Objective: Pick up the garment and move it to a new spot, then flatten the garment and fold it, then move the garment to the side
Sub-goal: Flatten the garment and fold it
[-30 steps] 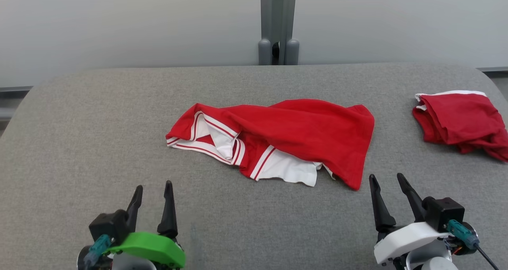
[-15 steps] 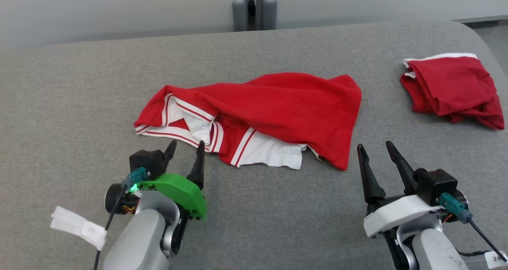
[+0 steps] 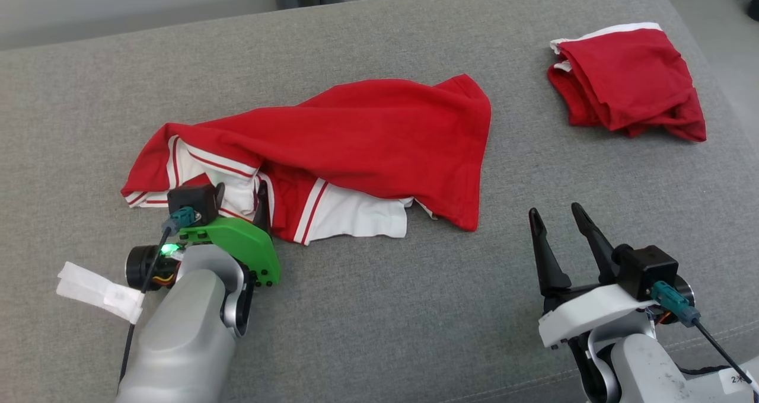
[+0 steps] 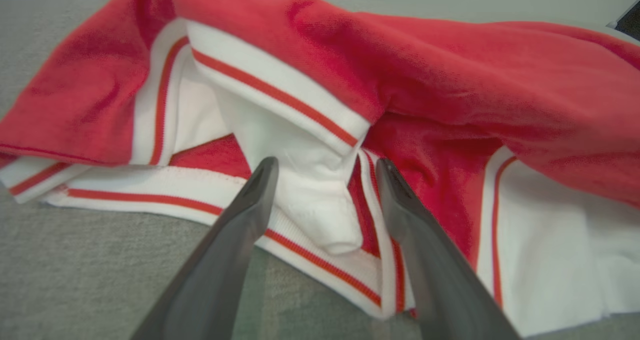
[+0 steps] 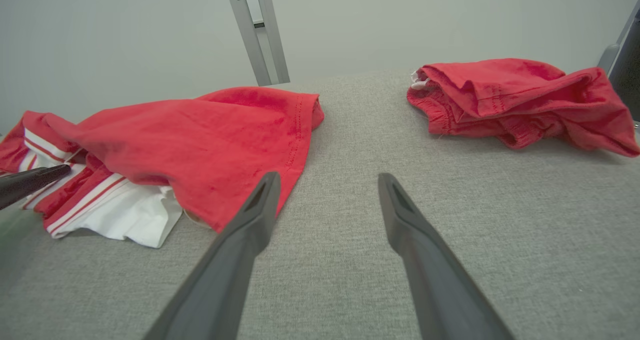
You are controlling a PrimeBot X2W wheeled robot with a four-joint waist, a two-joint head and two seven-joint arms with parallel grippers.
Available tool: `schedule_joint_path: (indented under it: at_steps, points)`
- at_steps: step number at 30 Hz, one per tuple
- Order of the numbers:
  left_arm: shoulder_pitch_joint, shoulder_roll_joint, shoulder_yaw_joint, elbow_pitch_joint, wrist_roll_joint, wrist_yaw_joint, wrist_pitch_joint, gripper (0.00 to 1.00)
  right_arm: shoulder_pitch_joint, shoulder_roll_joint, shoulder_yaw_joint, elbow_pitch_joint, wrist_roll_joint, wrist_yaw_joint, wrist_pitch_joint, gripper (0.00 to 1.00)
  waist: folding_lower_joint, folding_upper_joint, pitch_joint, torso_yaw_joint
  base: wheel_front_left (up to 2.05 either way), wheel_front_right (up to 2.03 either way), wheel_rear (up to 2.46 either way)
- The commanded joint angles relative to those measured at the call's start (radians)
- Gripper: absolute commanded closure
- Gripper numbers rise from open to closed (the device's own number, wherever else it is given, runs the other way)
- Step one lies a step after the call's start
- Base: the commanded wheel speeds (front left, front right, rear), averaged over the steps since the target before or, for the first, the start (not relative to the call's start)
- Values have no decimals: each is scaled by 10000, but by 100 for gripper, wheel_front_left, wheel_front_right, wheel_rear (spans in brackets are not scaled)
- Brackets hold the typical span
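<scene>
The garment (image 3: 367,130), a crumpled red shirt with white, red-striped trim, lies on the grey table (image 3: 415,308) left of centre. My left gripper (image 3: 240,186) is open at its near-left edge, fingers over the white trim. In the left wrist view the left gripper (image 4: 326,162) straddles a fold of white cloth of the garment (image 4: 450,80), and nothing is pinched. My right gripper (image 3: 556,211) stands open above bare table, to the right of the garment's near red corner. The right wrist view shows the right gripper (image 5: 328,176) open with the garment (image 5: 200,135) off to its left.
A second red garment (image 3: 628,83), folded, lies at the table's far right near the rounded edge; it also appears as the folded red garment (image 5: 515,100). A white tag (image 3: 98,284) hangs from the left arm's cable. A grey post (image 5: 257,30) stands behind the table.
The head camera has tipped down and turned, shifting the whole picture. My left gripper has reached forward from the table's near edge onto the garment's white trim. The right gripper has hardly moved.
</scene>
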Motion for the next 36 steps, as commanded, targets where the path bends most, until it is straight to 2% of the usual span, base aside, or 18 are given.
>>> schedule_joint_path:
  at_steps: [1, 6, 12, 13, 14, 18, 24, 28, 36]
  points:
    - [-248, 93, 69, 222, 2, 122, -65, 0, -125, -19, 19, 42, 78, -15, -68, 0, -1, 0, 72, -86, 0, 0, 0]
    - [-645, 137, 283, 823, -113, 464, -301, 0, -177, -20, 78, 88, 109, -15, -102, 0, -1, 0, 75, -81, 0, 0, 0]
    - [-896, 61, 371, 1168, -146, 453, -542, 0, -199, -20, 112, 157, 90, -15, -137, 0, -1, 0, 89, -55, 0, 0, 0]
    - [-931, 57, 380, 1216, -153, 428, -569, 5, -204, -20, 127, 168, 95, -15, -139, 0, -1, 0, 95, -58, 0, 0, 0]
    - [-960, 58, 387, 1254, -162, 399, -588, 41, -213, -20, 141, 169, 96, -15, -144, 0, -1, 0, 104, -64, 0, 0, 0]
    - [-1095, 103, 389, 1494, -156, 305, -613, 100, -253, -21, 193, 177, 115, -15, -158, 0, -1, 0, 163, -119, 0, 0, 0]
    - [-1300, 200, 443, 1627, -152, 215, -673, 100, -264, -21, 62, 221, 51, -15, -174, 0, -1, 0, 146, -153, 0, 0, 0]
    - [-1261, 325, 474, 1222, 57, 215, -680, 100, -136, -21, -144, 269, 3, -15, -195, 0, -1, 0, -52, 19, 0, 0, 0]
    - [-751, 1105, 142, -100, 874, 129, -671, 100, 73, -19, -381, 297, -14, -15, -213, 0, -1, 0, -664, 668, 0, 0, 0]
